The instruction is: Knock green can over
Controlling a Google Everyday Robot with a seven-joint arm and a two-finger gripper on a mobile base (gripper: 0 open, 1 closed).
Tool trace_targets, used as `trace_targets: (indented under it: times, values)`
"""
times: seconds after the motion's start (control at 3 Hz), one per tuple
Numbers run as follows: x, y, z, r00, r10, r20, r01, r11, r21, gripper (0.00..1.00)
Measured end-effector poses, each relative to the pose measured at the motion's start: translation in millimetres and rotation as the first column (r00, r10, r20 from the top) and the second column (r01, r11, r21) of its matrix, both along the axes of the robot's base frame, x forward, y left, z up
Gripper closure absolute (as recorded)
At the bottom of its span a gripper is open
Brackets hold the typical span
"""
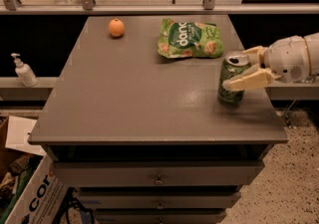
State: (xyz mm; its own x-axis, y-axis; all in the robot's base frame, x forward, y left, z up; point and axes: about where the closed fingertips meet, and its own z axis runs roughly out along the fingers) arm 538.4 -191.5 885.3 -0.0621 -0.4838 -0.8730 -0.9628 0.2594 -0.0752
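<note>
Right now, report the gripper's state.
Gripper: closed, fingers either side of the upright green can near the table's right edge; clamped on it.

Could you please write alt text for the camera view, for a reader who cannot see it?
The gripper reaches in from the right, its jaws around the upright green can near the grey table's right edge. Farther back lie a green snack bag and an orange.
</note>
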Motion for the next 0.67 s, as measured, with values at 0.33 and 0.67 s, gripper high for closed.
trace_targets:
  times: [0.33,0.67]
  values:
    - [9,22,19,0.9976,0.059,0.036,-0.055,0.992,-0.112,0.88]
    - [13,63,27,0.9852,0.159,0.064,-0.131,0.94,-0.314,1.0]
